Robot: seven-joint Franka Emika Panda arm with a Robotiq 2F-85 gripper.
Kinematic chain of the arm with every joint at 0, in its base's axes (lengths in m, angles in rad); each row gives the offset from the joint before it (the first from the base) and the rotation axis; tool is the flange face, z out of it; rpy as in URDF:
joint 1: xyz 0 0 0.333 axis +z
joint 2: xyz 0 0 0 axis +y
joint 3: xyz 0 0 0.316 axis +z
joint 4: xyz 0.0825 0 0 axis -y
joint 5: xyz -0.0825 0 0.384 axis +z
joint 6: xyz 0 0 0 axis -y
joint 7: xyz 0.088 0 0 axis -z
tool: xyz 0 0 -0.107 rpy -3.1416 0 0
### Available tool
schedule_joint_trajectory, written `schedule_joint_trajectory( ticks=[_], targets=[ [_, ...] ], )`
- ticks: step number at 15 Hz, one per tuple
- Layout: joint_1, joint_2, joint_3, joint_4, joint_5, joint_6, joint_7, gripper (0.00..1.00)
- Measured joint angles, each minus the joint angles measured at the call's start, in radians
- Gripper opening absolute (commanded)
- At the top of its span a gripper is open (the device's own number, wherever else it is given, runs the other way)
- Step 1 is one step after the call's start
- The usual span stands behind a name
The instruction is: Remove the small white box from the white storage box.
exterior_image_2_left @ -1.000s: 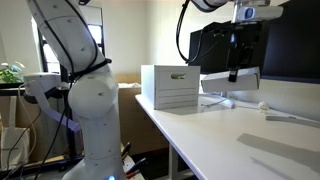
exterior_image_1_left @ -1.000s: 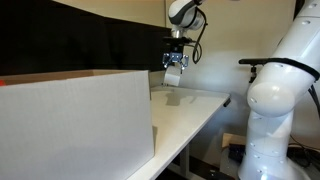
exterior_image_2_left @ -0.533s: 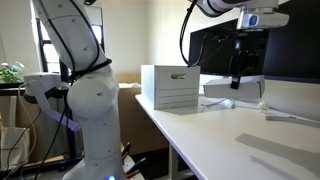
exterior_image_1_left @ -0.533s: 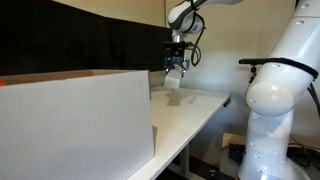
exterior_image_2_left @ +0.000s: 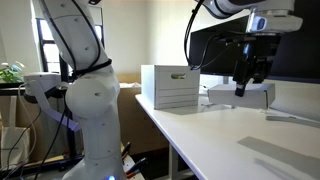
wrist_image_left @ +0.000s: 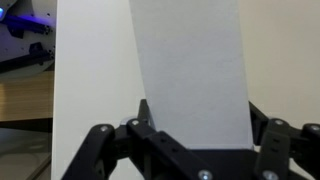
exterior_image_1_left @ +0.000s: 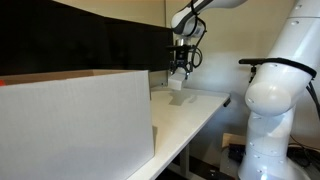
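Observation:
My gripper (exterior_image_1_left: 180, 66) is shut on the small white box (exterior_image_1_left: 176, 84) and holds it high above the white tabletop, well outside the white storage box (exterior_image_1_left: 80, 125). In an exterior view the gripper (exterior_image_2_left: 245, 82) grips the small white box (exterior_image_2_left: 240, 97) from above, to the right of the storage box (exterior_image_2_left: 170, 88). In the wrist view the small white box (wrist_image_left: 190, 60) fills the space between both fingers of the gripper (wrist_image_left: 196, 122). The inside of the storage box is partly visible in an exterior view.
Dark monitors (exterior_image_1_left: 90, 45) stand along the back of the table (exterior_image_1_left: 190, 115). The robot's white base (exterior_image_1_left: 278, 164) stands beside the table edge; it also shows in an exterior view (exterior_image_2_left: 85, 100). A small white item (exterior_image_2_left: 285, 118) lies on the tabletop.
The gripper has carried the small white box further away from the storage box and a little lower toward the tabletop.

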Motion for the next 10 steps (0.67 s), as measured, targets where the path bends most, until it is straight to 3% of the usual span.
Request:
schedule_joint_trajectory(
  ticks=[10],
  targets=[
    [-0.022,0.076,-0.076,-0.008,0.0,0.0,0.04,0.62]
  ],
)
